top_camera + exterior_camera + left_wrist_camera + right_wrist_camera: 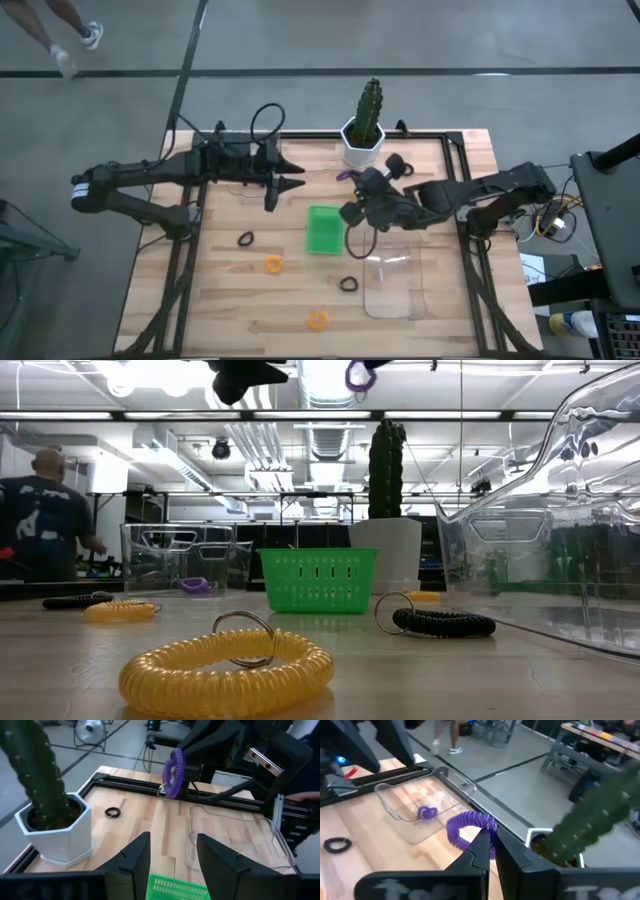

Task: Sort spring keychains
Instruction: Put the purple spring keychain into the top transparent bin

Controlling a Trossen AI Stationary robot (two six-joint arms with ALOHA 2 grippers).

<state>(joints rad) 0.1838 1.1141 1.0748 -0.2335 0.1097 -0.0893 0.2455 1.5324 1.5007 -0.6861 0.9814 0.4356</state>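
Observation:
My right gripper (352,181) is shut on a purple spring keychain (465,827) and hangs above the table between the cactus pot (362,143) and the green tray (323,229). My left gripper (297,172) hovers open with nothing between its fingers, left of the right gripper, pointing toward the table's right. Another purple keychain (426,812) lies in a clear tray (402,822). On the bare table lie two orange keychains (273,263) (317,320) and black ones (246,239) (348,284) (113,812). My right gripper pinches the purple keychain's coil (481,826) between its two fingertips. The fingers come from the table's right side, slanting a little downward. The coil's loop sticks out past the fingertips, and the keychain (175,772) hangs clear of the table.
A cactus in a white pot (55,832) stands at the table's far edge. A large clear tray (395,285) sits at the near right. A person (45,525) stands in the room beyond the table.

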